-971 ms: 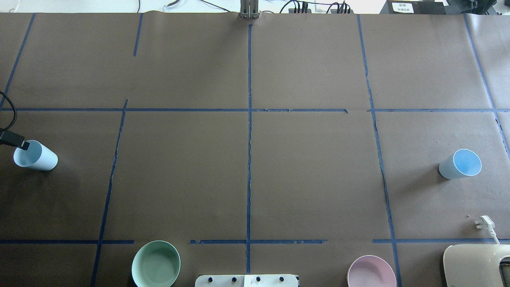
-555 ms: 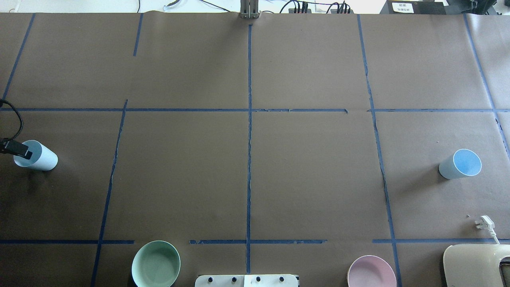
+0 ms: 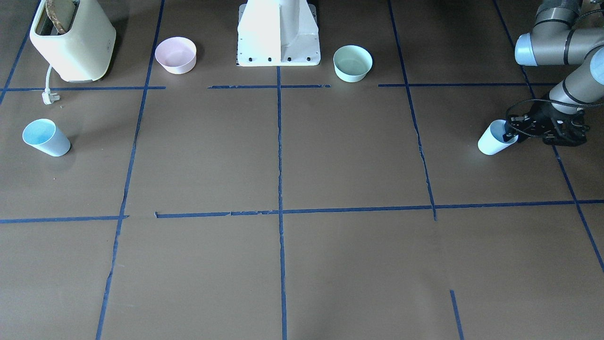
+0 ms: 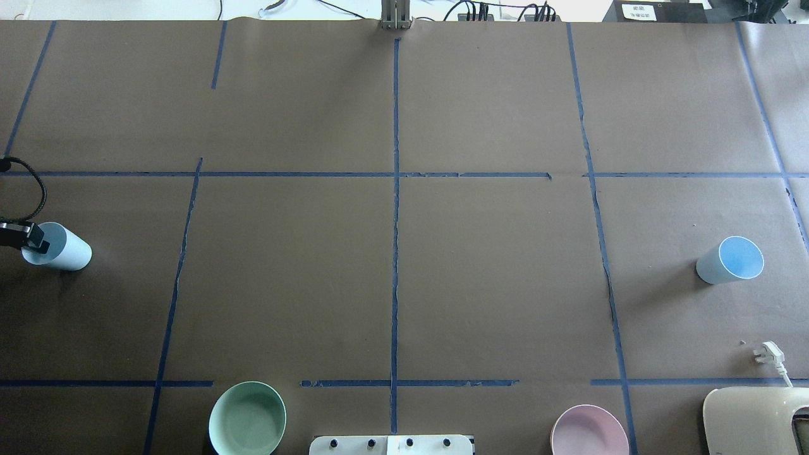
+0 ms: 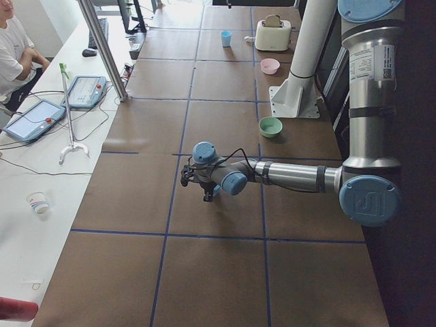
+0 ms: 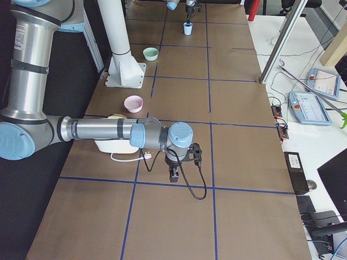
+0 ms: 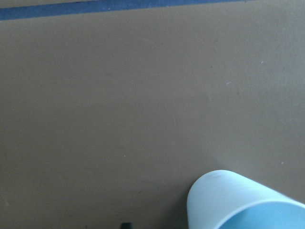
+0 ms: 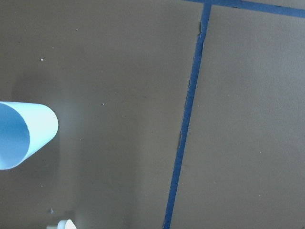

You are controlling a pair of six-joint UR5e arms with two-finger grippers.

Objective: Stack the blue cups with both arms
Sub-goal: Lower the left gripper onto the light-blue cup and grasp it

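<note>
At three o'clock the left gripper (image 3: 511, 135) reaches into one blue cup (image 3: 489, 144); the other cup (image 3: 46, 137) stands at nine o'clock.

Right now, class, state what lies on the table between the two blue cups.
Nothing stands between the left cup and the right cup: only brown table cover crossed by blue tape lines, shown in the overhead view.

Left pincer (image 3: 510, 134) seemingly inside one cup (image 3: 489, 144); other cup (image 3: 46, 138) far opposite.
</note>
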